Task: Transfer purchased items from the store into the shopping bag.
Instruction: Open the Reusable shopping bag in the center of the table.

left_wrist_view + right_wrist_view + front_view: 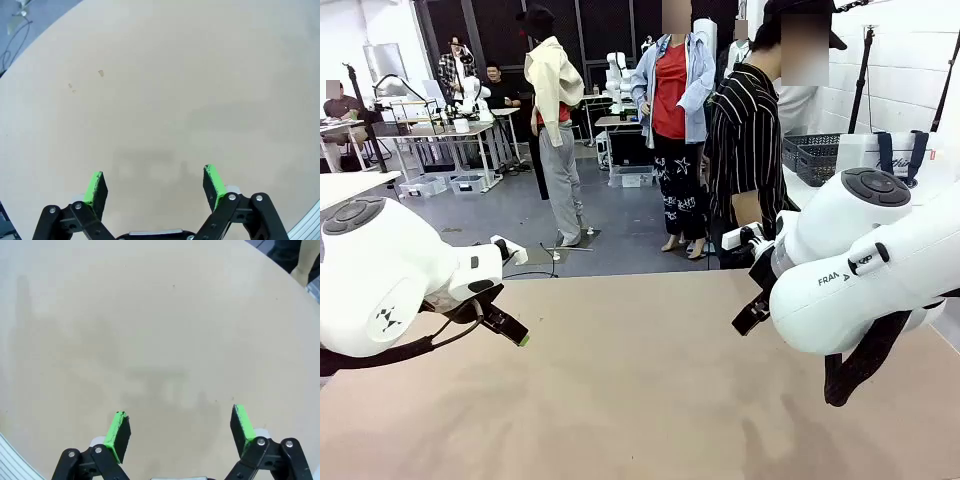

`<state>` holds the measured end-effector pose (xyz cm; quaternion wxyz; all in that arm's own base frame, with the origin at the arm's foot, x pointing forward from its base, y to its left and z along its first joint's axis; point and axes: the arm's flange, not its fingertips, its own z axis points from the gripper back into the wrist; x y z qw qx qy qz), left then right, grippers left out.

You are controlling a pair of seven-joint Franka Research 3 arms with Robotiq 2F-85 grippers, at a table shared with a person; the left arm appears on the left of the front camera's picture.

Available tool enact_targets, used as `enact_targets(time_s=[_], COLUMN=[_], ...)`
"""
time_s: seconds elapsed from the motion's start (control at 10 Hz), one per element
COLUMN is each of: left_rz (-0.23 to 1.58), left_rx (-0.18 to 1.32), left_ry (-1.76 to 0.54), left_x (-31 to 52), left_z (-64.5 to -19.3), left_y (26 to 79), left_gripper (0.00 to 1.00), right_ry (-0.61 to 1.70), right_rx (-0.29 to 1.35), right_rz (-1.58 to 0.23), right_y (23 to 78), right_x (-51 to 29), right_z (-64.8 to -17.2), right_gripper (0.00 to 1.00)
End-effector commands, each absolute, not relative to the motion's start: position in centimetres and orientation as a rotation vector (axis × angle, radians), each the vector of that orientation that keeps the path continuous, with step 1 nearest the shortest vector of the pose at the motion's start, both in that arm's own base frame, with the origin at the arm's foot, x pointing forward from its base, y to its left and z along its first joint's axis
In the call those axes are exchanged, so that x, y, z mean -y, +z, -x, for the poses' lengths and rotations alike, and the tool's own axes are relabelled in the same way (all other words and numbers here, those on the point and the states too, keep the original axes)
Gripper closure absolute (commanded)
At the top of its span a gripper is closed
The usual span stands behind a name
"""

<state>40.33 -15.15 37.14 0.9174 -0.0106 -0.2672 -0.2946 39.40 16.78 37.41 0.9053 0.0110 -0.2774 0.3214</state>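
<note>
The dark grey lattice basket (pixel 810 156) stands on a white side table at the far right, behind a person in a striped shirt (pixel 744 150). Right beside it is the white shopping bag (pixel 865 152) with navy strap handles (pixel 886 155). The purchased items are out of view, and the basket's inside is hidden from here. My left gripper (pixel 155 185) hangs open over bare tan tabletop with nothing between its green pads (pixel 95 187). My right gripper (pixel 181 429) is open too, above bare tabletop near the table's far edge. Both arms hover low at the sides of the tan table (pixel 640 390).
The striped-shirt person stands at the table's far edge, close to my right arm (pixel 860 270). Other people and work tables are farther back on the grey floor. The white side table (pixel 800 188) carrying basket and bag lies beyond my right arm.
</note>
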Motion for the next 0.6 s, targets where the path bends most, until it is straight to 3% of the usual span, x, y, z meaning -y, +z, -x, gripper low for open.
enact_targets(time_s=[0.0, 0.5], left_rz=[0.022, 0.022], left_rx=[0.55, 0.55], left_ry=[-0.606, -0.606], left_x=[15.15, 15.15], left_z=[-40.33, -40.33], left_y=[37.14, 37.14], left_gripper=[0.0, 0.0], right_ry=[0.664, 0.664], right_rx=[0.573, 0.573], right_rz=[-0.023, -0.023], right_y=[37.41, 37.41], right_x=[-16.78, -16.78], right_z=[-39.4, -39.4], right_gripper=[0.0, 0.0])
